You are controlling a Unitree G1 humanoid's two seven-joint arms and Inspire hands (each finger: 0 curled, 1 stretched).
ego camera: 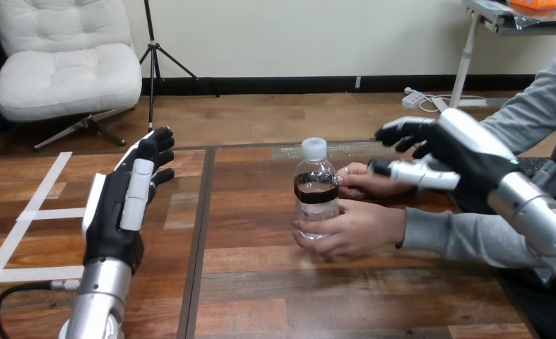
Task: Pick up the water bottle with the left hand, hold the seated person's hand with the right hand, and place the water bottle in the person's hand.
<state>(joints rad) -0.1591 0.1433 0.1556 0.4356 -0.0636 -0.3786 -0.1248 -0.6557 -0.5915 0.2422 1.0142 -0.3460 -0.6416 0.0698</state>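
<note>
A clear water bottle (316, 188) with a white cap and a dark label band stands upright on the wooden table (261, 289). The person's near hand (356, 229) wraps round its lower part from the right, and their far hand (363, 180) rests just behind it. My left hand (123, 205) hovers open over the table's left side, fingers straight and pointing away, well apart from the bottle. My right hand (441, 152) is open above the person's far hand and grey-sleeved forearm (465, 236), fingers spread toward the left; I cannot tell whether it touches them.
White tape lines (31, 212) mark the table's left part. A dark seam (197, 240) runs front to back between my left hand and the bottle. The far table edge lies just beyond the bottle's cap.
</note>
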